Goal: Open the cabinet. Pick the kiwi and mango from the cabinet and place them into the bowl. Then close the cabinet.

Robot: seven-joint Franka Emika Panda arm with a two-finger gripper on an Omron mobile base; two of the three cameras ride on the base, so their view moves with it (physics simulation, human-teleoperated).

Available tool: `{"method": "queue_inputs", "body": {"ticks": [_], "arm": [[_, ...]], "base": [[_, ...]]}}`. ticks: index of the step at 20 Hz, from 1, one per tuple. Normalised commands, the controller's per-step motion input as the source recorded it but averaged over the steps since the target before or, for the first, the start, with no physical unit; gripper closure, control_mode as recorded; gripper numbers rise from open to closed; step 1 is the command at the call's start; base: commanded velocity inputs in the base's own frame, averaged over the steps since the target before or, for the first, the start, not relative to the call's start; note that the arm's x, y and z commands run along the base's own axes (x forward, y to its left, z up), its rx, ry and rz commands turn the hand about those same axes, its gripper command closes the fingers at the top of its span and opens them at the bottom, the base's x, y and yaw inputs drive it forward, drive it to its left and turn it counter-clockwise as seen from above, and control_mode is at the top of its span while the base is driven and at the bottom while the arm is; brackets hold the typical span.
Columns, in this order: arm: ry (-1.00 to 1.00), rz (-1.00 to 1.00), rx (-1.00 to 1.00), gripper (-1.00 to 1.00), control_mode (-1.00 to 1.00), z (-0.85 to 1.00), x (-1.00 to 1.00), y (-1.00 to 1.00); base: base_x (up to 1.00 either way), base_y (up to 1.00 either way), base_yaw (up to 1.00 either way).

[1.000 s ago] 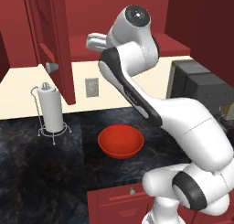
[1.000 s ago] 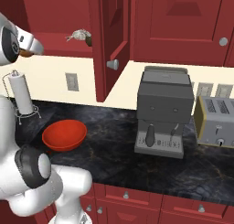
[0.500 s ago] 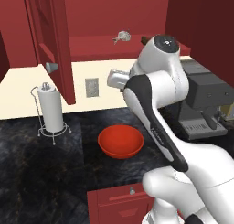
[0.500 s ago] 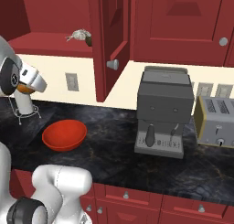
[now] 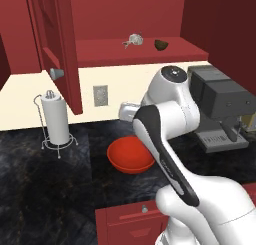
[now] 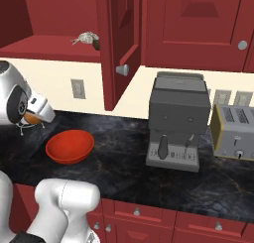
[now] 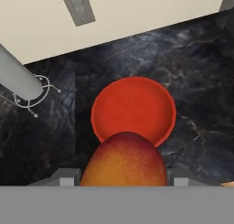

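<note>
The mango (image 7: pixel 124 163), orange-yellow with a red blush, sits between my fingertips (image 7: pixel 67 178), and my gripper (image 7: pixel 124 178) is shut on it. Below and ahead of it lies the orange-red bowl (image 7: pixel 133 108), with nothing in it. In the right base view the gripper (image 6: pixel 35 116) hangs left of and above the bowl (image 6: pixel 69 146), with the mango (image 6: pixel 31 118) showing orange in it. The cabinet (image 5: pixel 145 53) stands open, its left door (image 5: pixel 52 39) swung out. The dark kiwi (image 5: pixel 161 44) lies on its shelf.
A paper-towel stand (image 5: pixel 56 121) is left of the bowl (image 5: pixel 131 154). A grey garlic-like item (image 5: pixel 134 40) shares the shelf with the kiwi. A coffee machine (image 6: pixel 177 120) and a toaster (image 6: pixel 234 132) stand to the right. A wall outlet (image 5: pixel 100 95) is behind the bowl.
The arm has swung down from the cabinet shelf to low over the counter, carrying the mango towards the bowl. The jaws have kept their hold.
</note>
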Motion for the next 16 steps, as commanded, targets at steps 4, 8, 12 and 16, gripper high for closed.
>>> {"method": "queue_inputs", "body": {"ticks": [4,8,12,16], "arm": [[0.06,0.0,0.0,1.0,-1.0,-0.76,0.53,0.0],[0.07,0.0,0.0,1.0,-1.0,-0.83,0.7,0.0],[0.05,0.0,0.0,1.0,-1.0,-0.8,0.79,0.0],[0.07,0.0,-0.01,1.0,-1.0,-0.77,0.74,0.0]], "base": [[0.0,0.0,0.0],[0.0,0.0,0.0],[0.0,0.0,0.0],[0.0,0.0,0.0]]}}
